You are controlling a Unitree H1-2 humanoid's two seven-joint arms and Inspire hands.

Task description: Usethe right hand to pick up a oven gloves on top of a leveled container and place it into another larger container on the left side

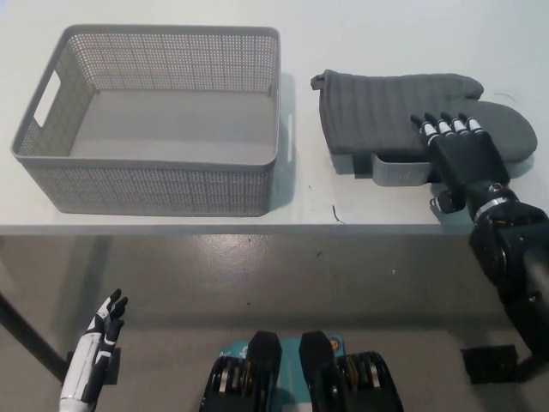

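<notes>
- Stretching across the upper part of the view, a white table [386, 34] carries everything, its front edge running just behind the right hand's wrist; below that edge lies a grey, scuffed floor [257, 275].
- Well to the left of the right hand stands the large grey perforated basket [154, 184], with a handle slot in its far-left wall.
- Directly under the right hand's fingertips, the dark grey oven glove [377, 112] lies flat, draped over a small grey container [401, 172] whose front wall peeks out below it.
- The black right hand [459, 150] rests palm-down on the glove's right part, fingers spread and extended, gripping nothing.
- Far off at the lower left, below table level, the white left hand [99, 330] hangs idle with fingers apart, holding nothing.
</notes>
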